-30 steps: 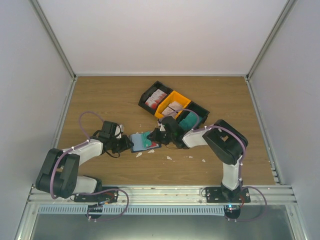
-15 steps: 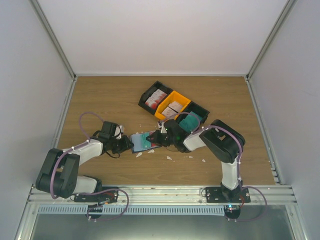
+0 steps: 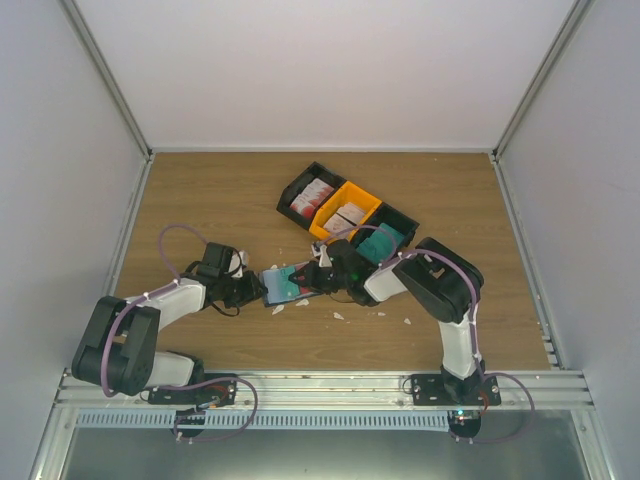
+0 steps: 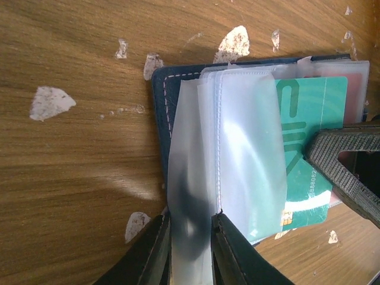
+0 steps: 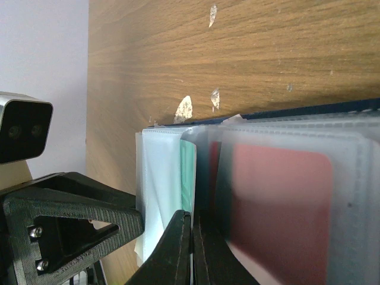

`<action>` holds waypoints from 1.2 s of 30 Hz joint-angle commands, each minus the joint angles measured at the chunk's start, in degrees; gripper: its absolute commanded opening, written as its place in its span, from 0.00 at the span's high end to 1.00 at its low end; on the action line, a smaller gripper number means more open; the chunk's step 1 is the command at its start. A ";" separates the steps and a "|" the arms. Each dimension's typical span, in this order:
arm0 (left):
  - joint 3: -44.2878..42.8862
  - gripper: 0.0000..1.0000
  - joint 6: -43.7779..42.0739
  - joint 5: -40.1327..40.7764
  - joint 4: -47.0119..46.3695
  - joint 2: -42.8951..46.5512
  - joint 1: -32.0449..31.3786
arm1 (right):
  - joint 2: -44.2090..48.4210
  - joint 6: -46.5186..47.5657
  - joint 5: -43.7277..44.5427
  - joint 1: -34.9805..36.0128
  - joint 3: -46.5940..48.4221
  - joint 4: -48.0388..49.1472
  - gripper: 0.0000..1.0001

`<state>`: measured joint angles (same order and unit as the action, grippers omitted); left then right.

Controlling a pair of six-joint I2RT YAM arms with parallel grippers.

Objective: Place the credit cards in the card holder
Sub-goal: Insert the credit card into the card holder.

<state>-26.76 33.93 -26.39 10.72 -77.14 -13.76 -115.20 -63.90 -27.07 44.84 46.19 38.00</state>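
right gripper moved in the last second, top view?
Yes. The right gripper, holding a green card, has turned slightly over the card holder.

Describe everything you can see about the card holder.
The card holder is a dark navy wallet with pale stitching, lying open and flat on the wooden table. Frosted clear sleeves fan from it; one holds a red card. The left fingers stand apart at one sleeve's edge, while the right fingers grip a green card among the sleeves.
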 commanded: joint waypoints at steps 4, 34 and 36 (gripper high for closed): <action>1.71 0.78 0.32 -2.33 1.78 -1.24 -0.40 | 0.05 2.29 0.12 1.30 -0.76 -6.14 0.87; -0.06 0.68 -0.46 -3.84 0.64 -0.70 -0.42 | 7.91 24.35 24.26 4.91 14.55 -43.06 0.43; -0.57 0.67 -0.43 -3.92 0.46 -1.41 -0.44 | 6.59 25.50 23.95 4.99 16.50 -45.21 0.43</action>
<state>-26.41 33.91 -30.83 10.57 -77.25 -13.89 -107.83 -42.54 -7.99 49.76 59.70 0.36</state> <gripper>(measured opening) 0.320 0.566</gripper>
